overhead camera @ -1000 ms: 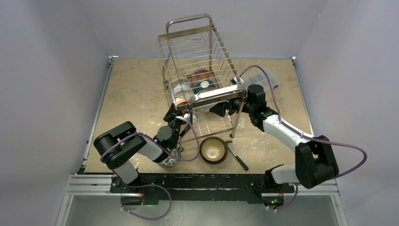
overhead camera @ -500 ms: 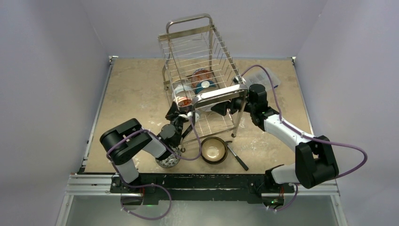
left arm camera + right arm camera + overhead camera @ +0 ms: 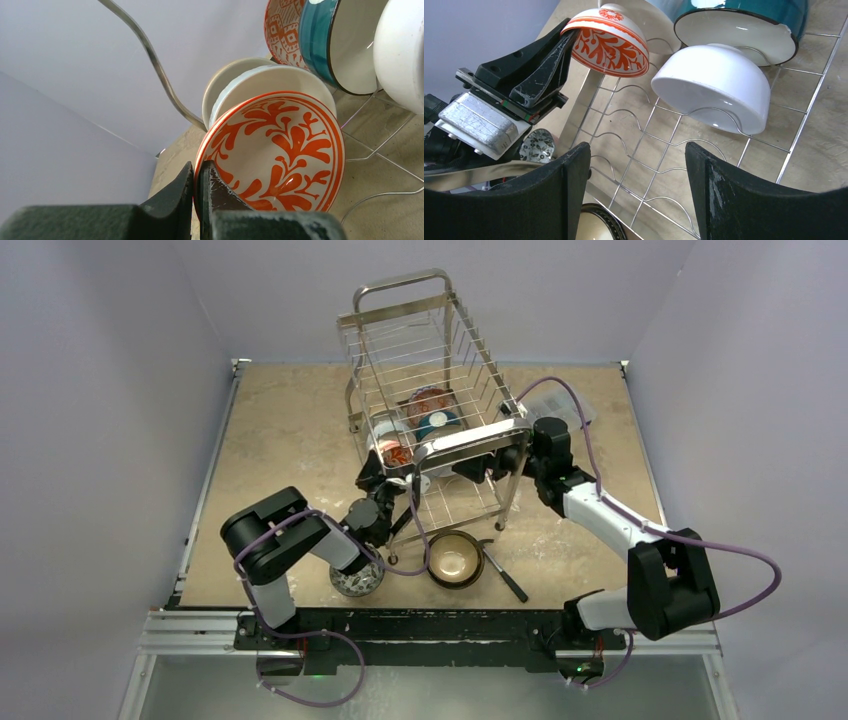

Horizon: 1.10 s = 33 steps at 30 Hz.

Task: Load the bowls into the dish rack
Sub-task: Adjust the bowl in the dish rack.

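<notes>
Lavender walls close in a tan, mottled tabletop. Near its middle, toward the far edge, stands the dish rack, its long axis running from the far edge toward the near one. My left gripper has its jaws pinched on the rim of the orange-scrolled bowl. It holds the bowl tipped on edge at the left side of the rack's lower tier. Beside it a white bowl leans on the wires, and a teal bowl turns its white inside toward that one. My right gripper hangs over the lower tier, jaws spread around nothing. A copper-brown bowl sits upright near the tabletop's near edge.
</notes>
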Tool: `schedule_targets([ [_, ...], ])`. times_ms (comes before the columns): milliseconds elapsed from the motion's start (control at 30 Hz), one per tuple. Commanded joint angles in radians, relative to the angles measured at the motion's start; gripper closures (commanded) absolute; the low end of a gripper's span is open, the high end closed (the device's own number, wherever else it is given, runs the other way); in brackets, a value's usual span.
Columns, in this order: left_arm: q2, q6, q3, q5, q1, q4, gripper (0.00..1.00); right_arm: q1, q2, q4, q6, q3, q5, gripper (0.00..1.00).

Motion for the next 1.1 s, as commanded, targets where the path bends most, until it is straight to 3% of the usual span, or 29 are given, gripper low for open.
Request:
schedule_targets([
  [0,0.056,0.165,0.079,0.008,-0.029,0.037,1.00,0.048,-0.006,0.012,-0.003,-0.007,-0.046,0.28],
  [700,0.143,0.225,0.067,-0.087,-0.183,0.055,1.00,0.048,-0.028,0.004,-0.005,-0.020,-0.018,0.28],
  [867,0.152,0.237,0.075,-0.101,-0.191,0.044,1.00,0.038,-0.068,-0.030,-0.009,-0.026,0.075,0.28],
  [1067,0.155,0.232,0.088,-0.124,-0.193,0.059,1.00,0.013,-0.117,-0.119,-0.028,-0.054,0.376,0.20],
])
